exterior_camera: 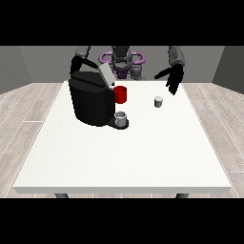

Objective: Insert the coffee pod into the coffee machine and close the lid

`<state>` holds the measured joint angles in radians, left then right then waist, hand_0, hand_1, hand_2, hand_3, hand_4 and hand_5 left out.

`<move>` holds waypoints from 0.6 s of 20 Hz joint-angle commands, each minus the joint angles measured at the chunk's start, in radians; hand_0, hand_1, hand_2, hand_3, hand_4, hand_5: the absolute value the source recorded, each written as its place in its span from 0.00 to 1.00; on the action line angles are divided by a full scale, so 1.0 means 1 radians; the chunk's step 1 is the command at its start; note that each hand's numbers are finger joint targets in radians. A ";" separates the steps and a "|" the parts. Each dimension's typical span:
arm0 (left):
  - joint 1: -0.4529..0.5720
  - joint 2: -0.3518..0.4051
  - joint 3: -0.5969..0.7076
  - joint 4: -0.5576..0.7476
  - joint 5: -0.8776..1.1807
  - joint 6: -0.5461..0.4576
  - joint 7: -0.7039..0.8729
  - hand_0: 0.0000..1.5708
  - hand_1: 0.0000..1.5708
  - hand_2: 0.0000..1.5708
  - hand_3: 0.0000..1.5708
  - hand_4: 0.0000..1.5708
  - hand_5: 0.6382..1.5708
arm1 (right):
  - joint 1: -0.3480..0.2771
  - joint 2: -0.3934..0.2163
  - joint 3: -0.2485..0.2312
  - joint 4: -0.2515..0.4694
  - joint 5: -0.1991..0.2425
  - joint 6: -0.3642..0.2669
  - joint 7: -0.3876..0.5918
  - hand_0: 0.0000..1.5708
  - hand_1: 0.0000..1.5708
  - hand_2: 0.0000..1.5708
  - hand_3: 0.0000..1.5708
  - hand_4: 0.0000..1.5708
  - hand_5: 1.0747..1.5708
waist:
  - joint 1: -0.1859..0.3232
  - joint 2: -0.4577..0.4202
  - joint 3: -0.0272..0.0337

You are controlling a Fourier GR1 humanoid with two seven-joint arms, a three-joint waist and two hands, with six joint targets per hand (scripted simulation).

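Far left of the view: hand at the view's left [76, 63], dark, up behind the coffee machine's back top corner. Mostly hidden by the machine, so can't tell how its fingers lie or if it holds anything.

Next: machine [91, 101], big black body on the table's [119, 157] left-center part, lid [106, 75] tilted up and open, grey underside facing the cam. Red part [120, 94] sticks out on the machine's right side, just under the lid. Below that, a small grey cup [121, 119] sits on the machine's base tray, at its front right.

Further right: pod [158, 101], small, whitish, upright on the table, apart from the machine and not in it. Nothing touches it.

Right again: hand at the view's right [173, 78], black, hanging above the table's far edge, up and right of the pod, not touching it. Fingers spread and fairly straight, pointing down and toward the cam; holds nothing.

Behind, center: robot torso [122, 59] w/ purple ring parts, at the table's far side.
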<state>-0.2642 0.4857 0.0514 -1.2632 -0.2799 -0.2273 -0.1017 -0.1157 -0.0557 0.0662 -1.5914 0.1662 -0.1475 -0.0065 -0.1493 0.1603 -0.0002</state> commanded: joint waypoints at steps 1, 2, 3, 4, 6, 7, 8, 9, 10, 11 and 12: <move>-0.084 -0.010 -0.034 0.061 -0.068 0.003 0.045 0.00 0.00 0.00 0.00 0.00 1.00 | -0.036 0.024 -0.013 0.065 -0.011 -0.008 -0.054 0.00 0.00 0.00 0.00 0.00 1.00 | -0.010 0.048 0.0005; -0.098 0.004 -0.020 0.115 -0.074 -0.007 0.015 0.00 0.00 0.00 0.00 0.00 1.00 | -0.050 0.043 -0.007 0.041 -0.010 -0.025 0.014 0.00 0.00 0.00 0.00 0.00 1.00 | -0.008 0.042 0.0001; -0.077 0.008 -0.034 0.138 -0.094 -0.004 -0.041 0.00 0.00 0.00 0.00 0.00 1.00 | -0.046 0.037 -0.002 0.052 0.020 -0.041 -0.003 0.00 0.00 0.00 0.00 0.00 1.00 | 0.000 0.071 -0.0001; -0.116 0.013 -0.003 0.191 -0.100 0.024 -0.038 0.00 0.00 0.00 0.00 0.00 1.00 | -0.070 0.009 -0.019 0.042 0.001 -0.007 0.012 0.00 0.00 0.00 0.00 0.00 1.00 | -0.019 0.090 -0.0002; -0.170 0.037 0.000 0.244 -0.112 -0.019 -0.054 0.00 0.00 0.00 0.00 0.00 1.00 | -0.075 0.022 -0.012 0.067 0.003 -0.008 0.001 0.00 0.00 0.00 0.00 0.00 1.00 | -0.016 0.080 0.0000; -0.150 0.006 -0.037 0.231 -0.150 0.003 -0.023 0.00 0.00 0.00 0.00 0.00 1.00 | -0.041 0.024 0.001 0.090 0.030 -0.021 0.027 0.00 0.00 0.00 0.00 0.00 1.00 | -0.006 0.042 0.0001; -0.136 0.007 -0.034 0.288 -0.182 0.059 -0.067 0.00 0.00 0.00 0.00 0.00 1.00 | -0.060 0.024 0.009 0.029 0.019 -0.010 0.072 0.00 0.00 0.00 0.00 0.00 1.00 | -0.035 0.080 -0.0005; -0.160 -0.032 -0.064 0.278 -0.194 0.060 -0.076 0.00 0.00 0.00 0.00 0.00 1.00 | -0.125 0.051 -0.001 0.071 0.029 -0.044 0.095 0.00 0.00 0.00 0.00 0.00 1.00 | 0.008 0.083 -0.0003; -0.142 -0.040 -0.077 0.279 -0.220 0.074 -0.059 0.00 0.00 0.19 0.00 0.00 1.00 | -0.082 0.037 -0.028 0.087 -0.027 0.000 0.078 0.00 0.00 0.00 0.00 0.00 1.00 | 0.002 0.047 0.0001; -0.151 -0.004 -0.048 0.298 -0.224 0.086 -0.107 0.00 0.00 0.27 0.00 0.00 1.00 | -0.046 0.045 -0.024 0.127 -0.023 -0.006 -0.033 0.00 0.00 0.00 0.00 0.00 1.00 | 0.013 0.066 0.0002; -0.190 -0.039 -0.035 0.362 -0.236 0.132 -0.086 0.17 0.17 0.37 0.16 0.00 1.00 | -0.056 0.030 0.004 0.053 -0.019 0.026 0.071 0.00 0.00 0.00 0.00 0.00 1.00 | -0.036 0.053 -0.0002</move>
<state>-0.4103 0.4717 0.0106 -0.9958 -0.4617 -0.1640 -0.1670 -0.1793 -0.0225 0.0583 -1.5192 0.1627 -0.1538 0.0311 -0.1584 0.2209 -0.0003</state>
